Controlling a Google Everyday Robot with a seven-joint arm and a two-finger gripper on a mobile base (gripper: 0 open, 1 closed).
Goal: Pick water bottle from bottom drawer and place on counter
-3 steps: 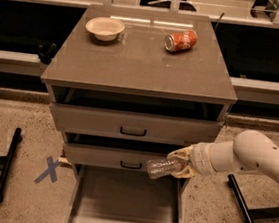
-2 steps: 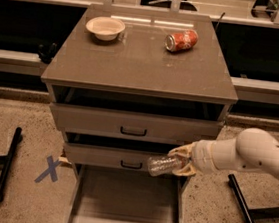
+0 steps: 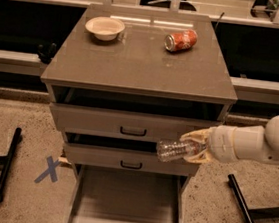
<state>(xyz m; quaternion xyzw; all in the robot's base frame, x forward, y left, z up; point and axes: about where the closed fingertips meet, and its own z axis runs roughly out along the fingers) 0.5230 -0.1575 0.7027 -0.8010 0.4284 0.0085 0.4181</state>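
My gripper (image 3: pixel 195 146) is shut on the water bottle (image 3: pixel 174 150), a clear crinkled plastic bottle held lying sideways with its free end pointing left. It hangs in front of the two upper drawers, right of their black handles, well above the open bottom drawer (image 3: pixel 126 207), whose flat floor is bare. The white arm reaches in from the right. The counter (image 3: pixel 140 58) is the glossy grey-brown top of the cabinet, above and behind the bottle.
A cream bowl (image 3: pixel 104 28) stands at the counter's back left and a red soda can (image 3: pixel 181 40) lies at its back right. Black legs lie on the speckled floor at left (image 3: pixel 5 163) and right (image 3: pixel 246 211). A blue X (image 3: pixel 48 169) marks the floor.
The gripper with the bottle has risen; the arm has shifted up with it.
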